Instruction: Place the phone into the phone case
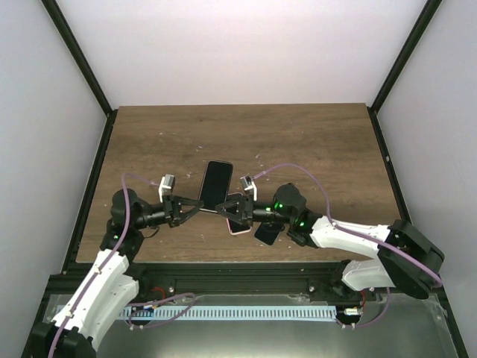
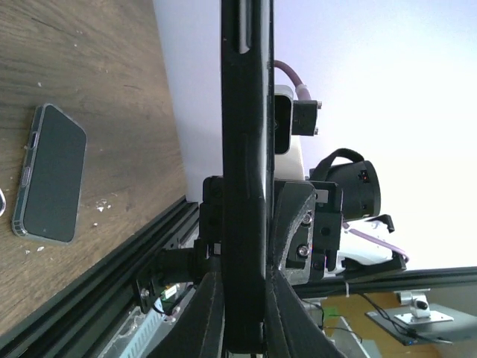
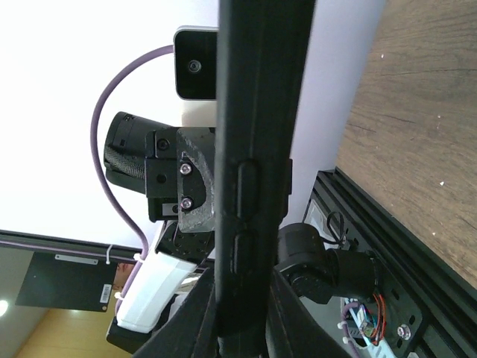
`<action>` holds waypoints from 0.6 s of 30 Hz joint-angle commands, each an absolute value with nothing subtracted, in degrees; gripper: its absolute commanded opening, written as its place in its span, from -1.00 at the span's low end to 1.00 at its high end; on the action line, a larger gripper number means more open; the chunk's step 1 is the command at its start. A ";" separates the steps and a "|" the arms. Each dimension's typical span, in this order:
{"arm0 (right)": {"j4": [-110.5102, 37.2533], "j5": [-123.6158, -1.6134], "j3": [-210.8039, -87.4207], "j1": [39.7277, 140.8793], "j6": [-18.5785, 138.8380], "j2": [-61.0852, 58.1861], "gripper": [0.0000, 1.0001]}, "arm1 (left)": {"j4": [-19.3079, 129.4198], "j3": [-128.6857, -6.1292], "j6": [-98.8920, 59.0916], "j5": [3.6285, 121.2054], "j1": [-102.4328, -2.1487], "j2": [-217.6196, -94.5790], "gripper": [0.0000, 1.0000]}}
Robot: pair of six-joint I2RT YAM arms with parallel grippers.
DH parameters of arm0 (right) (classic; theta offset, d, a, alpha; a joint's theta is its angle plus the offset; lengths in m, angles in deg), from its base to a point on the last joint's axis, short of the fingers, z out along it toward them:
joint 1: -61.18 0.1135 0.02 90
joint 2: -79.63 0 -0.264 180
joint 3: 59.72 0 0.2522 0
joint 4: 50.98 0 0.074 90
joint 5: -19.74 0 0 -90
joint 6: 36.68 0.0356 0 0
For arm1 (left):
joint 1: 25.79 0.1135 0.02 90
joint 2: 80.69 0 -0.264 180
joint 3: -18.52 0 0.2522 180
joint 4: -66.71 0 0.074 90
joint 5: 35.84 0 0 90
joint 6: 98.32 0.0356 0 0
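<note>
Step in hand, as judged: fitting. The black phone case [image 1: 216,185] is held off the worktop [image 1: 320,149]. The left end effector [image 1: 197,206] and right end effector [image 1: 229,210] are each clamped on its near end. Edge-on, I cannot tell whether it is filled. A phone [image 2: 48,175] lies flat below, apart from both. Next move calls for one side to let go and grip the held case again.

The black phone case [image 1: 217,183] is held clear of the tabletop [image 1: 313,149], clamped at its near end between both sets of jaws, glossy face upward. From the wrists it is seen edge-on, side buttons raised. A dark phone [image 2: 49,173] with a pale rim is laid flat, screen up, near the front edge.
</note>
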State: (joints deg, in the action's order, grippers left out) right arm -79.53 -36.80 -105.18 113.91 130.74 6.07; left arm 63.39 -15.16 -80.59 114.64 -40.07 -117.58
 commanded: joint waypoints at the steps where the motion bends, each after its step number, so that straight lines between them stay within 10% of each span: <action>1: -82.74 -35.05 -106.05 114.61 128.61 6.75 -0.86 | 63.14 -15.69 -78.64 114.16 -40.37 -119.02 -1.00; 7: -77.73 -36.71 -106.13 114.61 124.84 7.88 -0.92 | 57.07 -18.42 -73.47 113.42 -40.31 -120.27 -0.98; 12: -72.84 -37.26 -106.70 114.61 120.00 10.32 -0.99 | 48.50 -22.56 -66.38 111.45 -40.12 -121.09 -0.09; 18: -72.05 -32.57 -107.00 114.68 117.00 12.33 -0.97 | 50.02 -26.81 -61.86 113.33 -40.12 -124.30 0.03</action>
